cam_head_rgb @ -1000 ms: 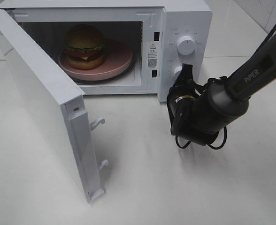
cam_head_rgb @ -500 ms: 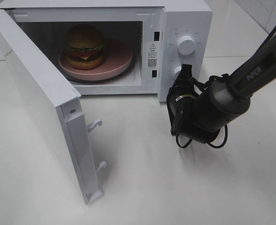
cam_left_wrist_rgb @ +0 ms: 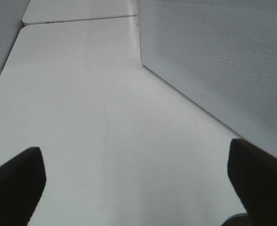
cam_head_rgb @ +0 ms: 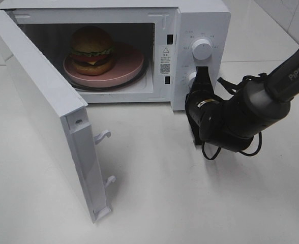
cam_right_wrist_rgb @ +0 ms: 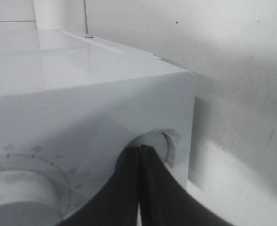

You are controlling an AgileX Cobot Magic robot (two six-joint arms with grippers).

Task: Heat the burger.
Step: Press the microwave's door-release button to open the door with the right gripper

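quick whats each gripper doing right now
left gripper: open, holding nothing
right gripper: shut, nothing between its fingers, tips at the lower knob of the microwave

The right arm (cam_head_rgb: 287, 76) is dark grey, lettered "PIPER" in white, with a bulky rounded wrist, a small yellow label (cam_head_rgb: 203, 103) and looping black cables (cam_head_rgb: 209, 154). The right tool (cam_head_rgb: 202, 73) and left tool (cam_left_wrist_rgb: 138, 174) are black.

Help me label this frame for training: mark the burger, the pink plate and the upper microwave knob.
burger (cam_head_rgb: 92, 51), exterior high view, middle, at the lettuce layer.
pink plate (cam_head_rgb: 130, 63), exterior high view, bare surface right of the burger.
upper microwave knob (cam_head_rgb: 202, 49), exterior high view, centre of its face.
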